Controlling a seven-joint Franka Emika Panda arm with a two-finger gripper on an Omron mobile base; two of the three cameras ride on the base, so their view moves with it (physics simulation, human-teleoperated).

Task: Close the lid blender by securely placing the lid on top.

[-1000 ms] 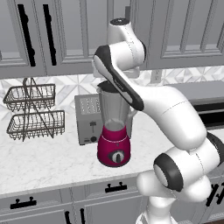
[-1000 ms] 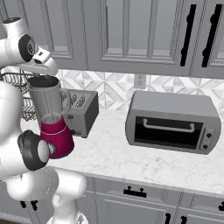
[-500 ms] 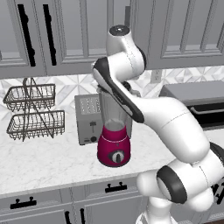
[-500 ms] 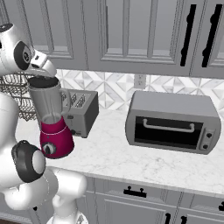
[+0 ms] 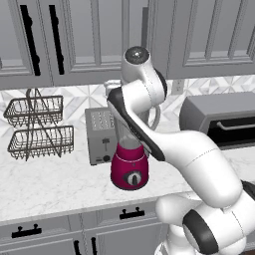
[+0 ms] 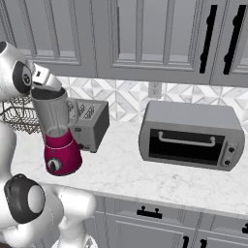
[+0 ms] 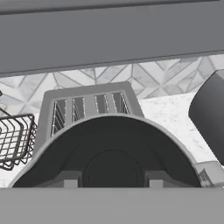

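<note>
here the blender [image 6: 57, 135] stands on the marble bench [image 6: 145, 177], just in front of and beside the grey toaster [image 6: 89, 123], its magenta base and dark knob facing the room. the right base view shows the jar whole: clear grey wall, side handle toward the toaster, and the white hand of the arm tilted right over its rim. in the left base view the arm's forearm crosses in front of the jar, so there only the blender's [image 5: 130, 164] base and a strip of glass show, with the toaster [image 5: 101, 135] behind it and a two-tier wire basket [image 5: 37, 127] well off to the left. the hand view looks down on the jar's lid [image 7: 109, 153], a wide dark round disc, with the toaster's [image 7: 87, 107] slots beyond it and a corner of the basket [image 7: 15, 138] to the left. the toaster oven [image 6: 191, 133] sits apart on the right of the bench. the tool's fingers are spread apart.
</note>
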